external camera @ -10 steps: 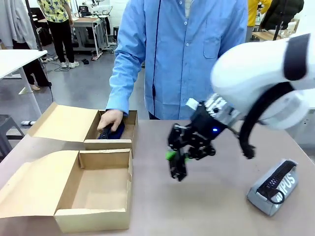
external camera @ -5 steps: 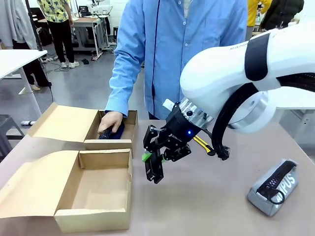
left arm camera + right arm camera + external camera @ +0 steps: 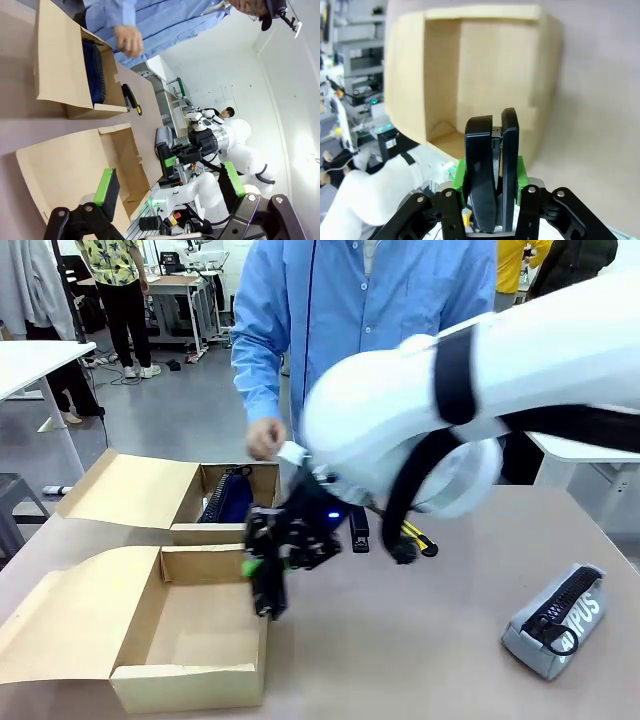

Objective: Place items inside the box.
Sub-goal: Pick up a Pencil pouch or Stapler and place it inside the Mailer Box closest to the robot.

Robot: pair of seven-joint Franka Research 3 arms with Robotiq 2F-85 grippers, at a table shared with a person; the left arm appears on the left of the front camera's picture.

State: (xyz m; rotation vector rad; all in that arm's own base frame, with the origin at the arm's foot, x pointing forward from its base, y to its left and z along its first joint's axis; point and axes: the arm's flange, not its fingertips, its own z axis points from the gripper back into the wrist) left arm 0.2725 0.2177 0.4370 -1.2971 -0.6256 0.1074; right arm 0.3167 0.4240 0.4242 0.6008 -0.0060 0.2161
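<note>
While the person's hand [image 3: 265, 437] hangs above the far brown cardboard box [image 3: 215, 534], which holds the navy zip pouch [image 3: 228, 498], your right arm covers much of the middle of the desk [image 3: 420, 660]. A small black block [image 3: 358, 529] and a yellow-black utility knife [image 3: 415, 538] peek out behind it. Your right gripper [image 3: 490, 181] is clamped on the black stapler [image 3: 490, 150], just over the right wall of the near open cardboard box [image 3: 190, 685]. Your left gripper [image 3: 167, 175] stands spread, holding nothing. The grey zip pouch [image 3: 560, 620] lies well to the right, its white letters reading "PUS".
</note>
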